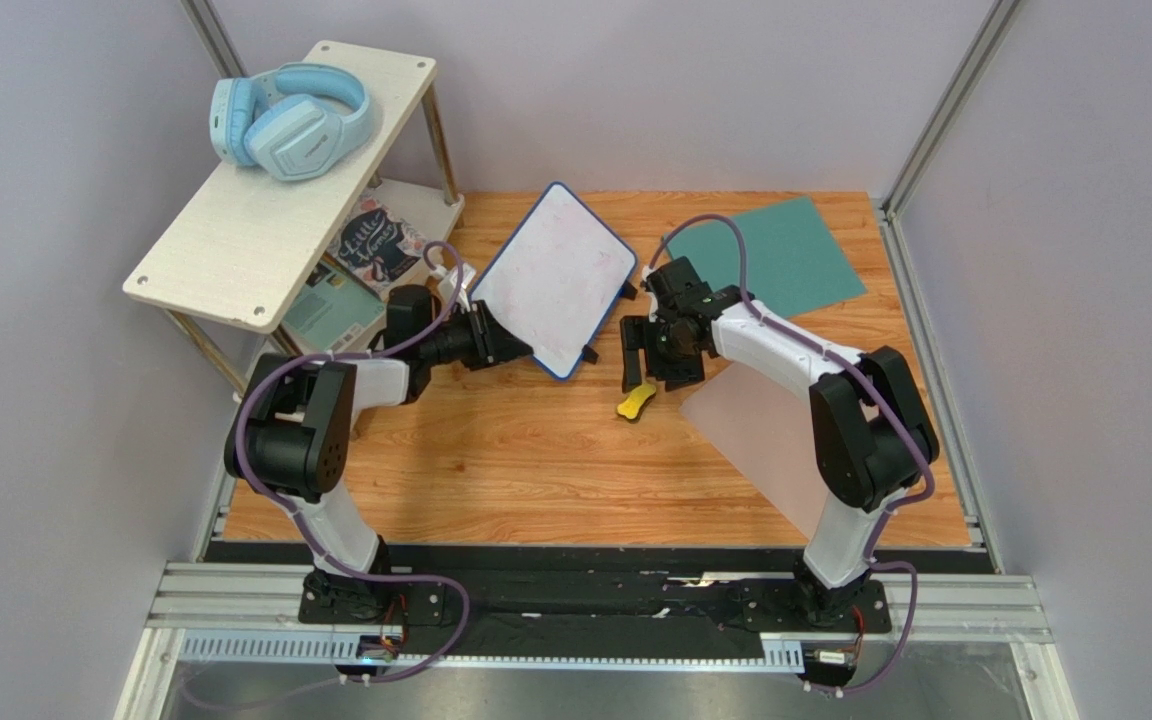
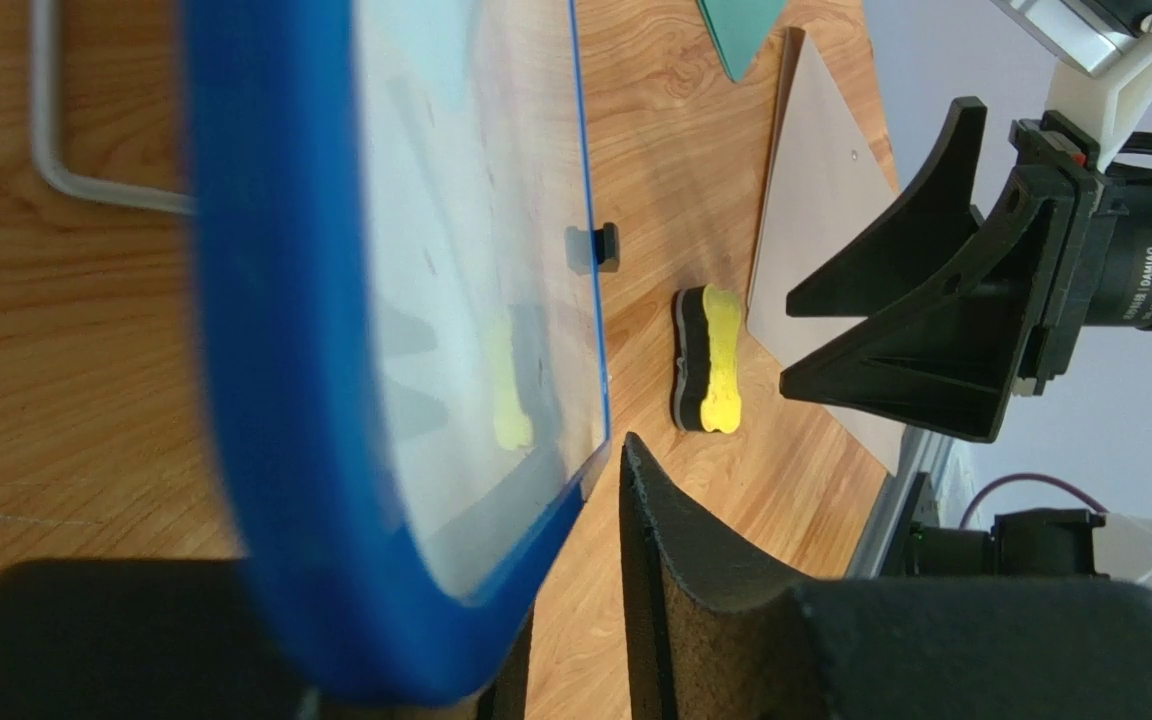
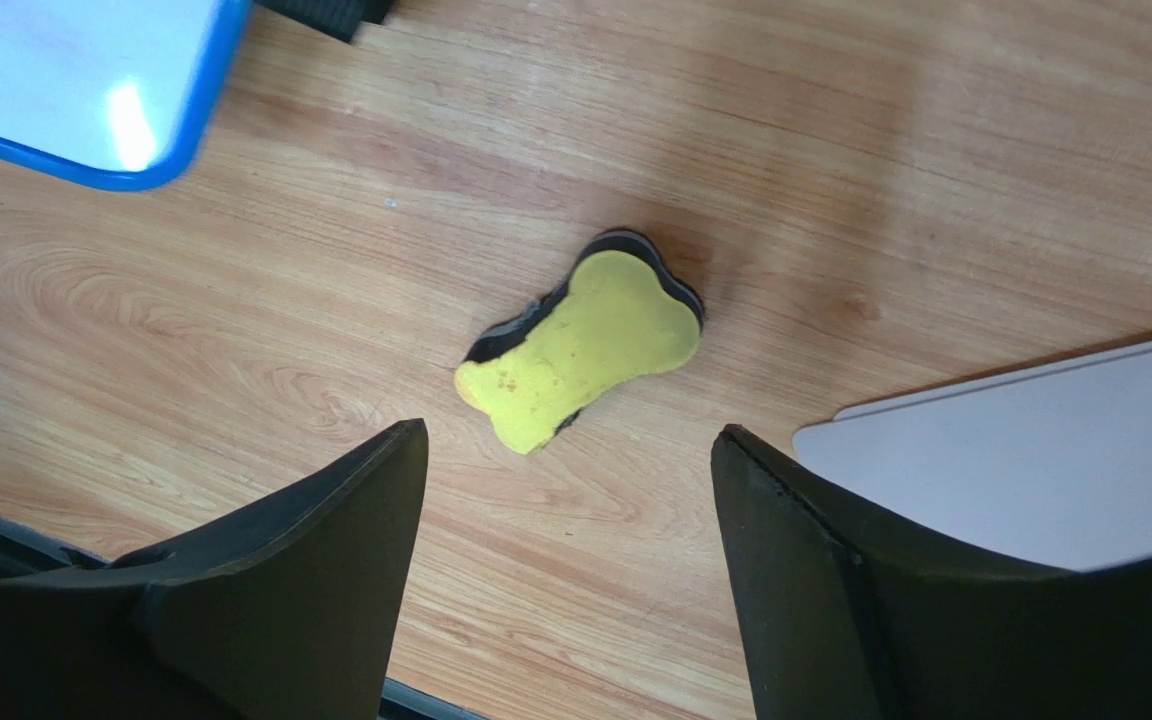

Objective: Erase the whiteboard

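Note:
The whiteboard (image 1: pixel 555 278), glossy white with a dark-blue frame and faint pink marks, lies tilted at the table's middle back. My left gripper (image 1: pixel 512 342) is shut on its near-left corner. In the left wrist view the blue frame (image 2: pixel 259 375) passes between the jaws, one finger (image 2: pixel 687 570) shows and the other is hidden behind the board. A yellow and black eraser (image 1: pixel 636 402) lies on the wood to the board's right. My right gripper (image 1: pixel 639 360) is open and empty just above it. In the right wrist view the eraser (image 3: pixel 582 348) lies just beyond the spread fingers of the gripper (image 3: pixel 567 450).
A grey-brown flat sheet (image 1: pixel 763 435) lies under the right arm, close beside the eraser. A teal sheet (image 1: pixel 785 248) lies at the back right. A white shelf (image 1: pixel 282 180) with blue headphones (image 1: pixel 294 123) stands at the back left. Grey walls close in both sides.

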